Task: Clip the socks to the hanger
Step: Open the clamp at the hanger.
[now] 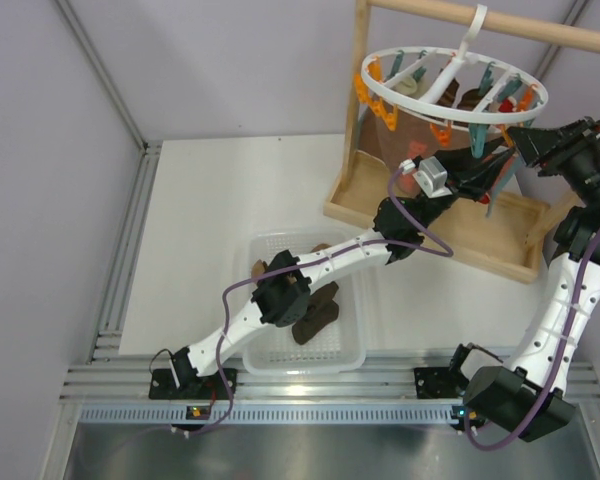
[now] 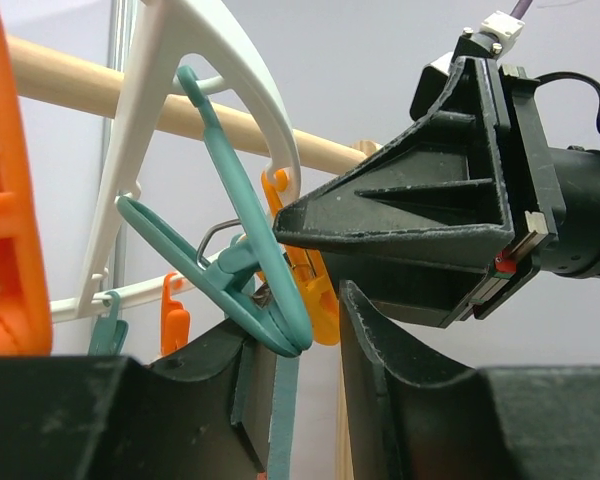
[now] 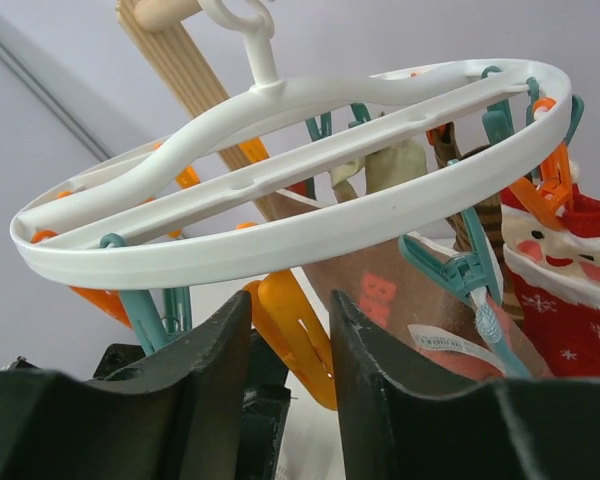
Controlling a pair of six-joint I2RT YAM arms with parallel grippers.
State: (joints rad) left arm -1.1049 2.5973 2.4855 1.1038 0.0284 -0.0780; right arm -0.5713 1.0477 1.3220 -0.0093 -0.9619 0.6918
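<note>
The white ring hanger [image 1: 450, 85] hangs by its hook from a wooden rod, rimmed with orange and teal pegs. Dark brown socks [image 1: 315, 315] lie in the plastic basket [image 1: 352, 355]. A tan sock [image 3: 380, 165] hangs clipped on the ring. My left gripper [image 1: 495, 160] is raised under the ring's front rim. In the left wrist view it [image 2: 300, 320] is open, a teal peg [image 2: 240, 270] at its left fingertip and a teal strip [image 2: 280, 420] along that finger. My right gripper [image 3: 290, 300] has its jaws close around an orange peg [image 3: 305, 330], which touches both fingers.
A reddish-brown printed cloth [image 1: 405, 135] and a red Santa sock [image 3: 560, 260] hang from the ring. The wooden frame's base [image 1: 480, 235] lies under the hanger. The two grippers nearly meet at the ring's front right; the right gripper shows in the left wrist view [image 2: 430, 200].
</note>
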